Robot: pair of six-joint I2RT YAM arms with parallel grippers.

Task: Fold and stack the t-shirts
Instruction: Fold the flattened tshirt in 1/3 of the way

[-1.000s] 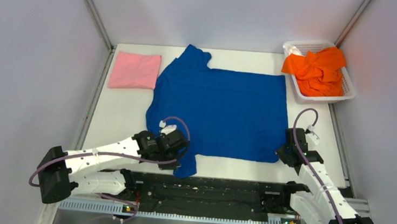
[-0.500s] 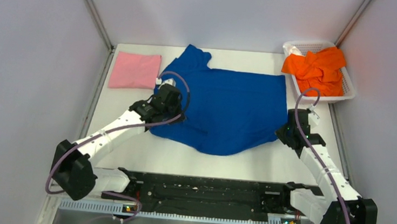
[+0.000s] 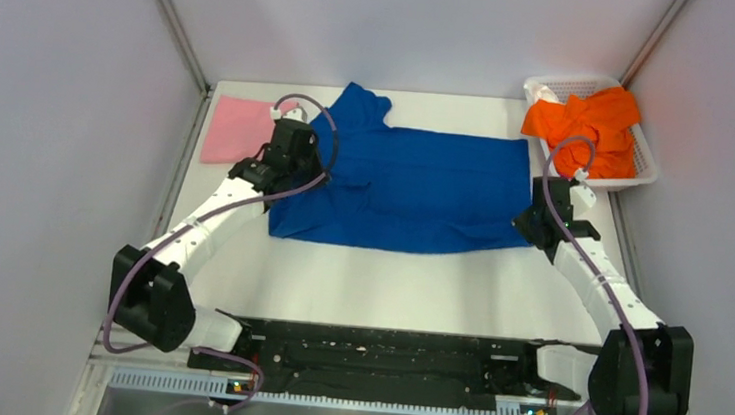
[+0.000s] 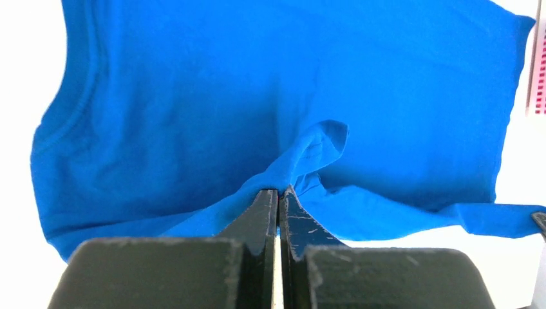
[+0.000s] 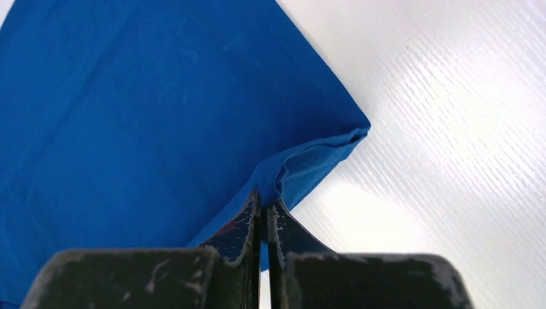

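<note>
White counter, with the royal-blue t-shirt spread across its far middle. Both arms are stretched way out from their bases, the left one angling to the shirt's left edge and the right one to its right edge. The orange tee is heaped in the mesh basket at far right, and the pink tee lies flat at far left. The left end effector and right end effector are each pinched tight on a fold of blue cloth.
</note>
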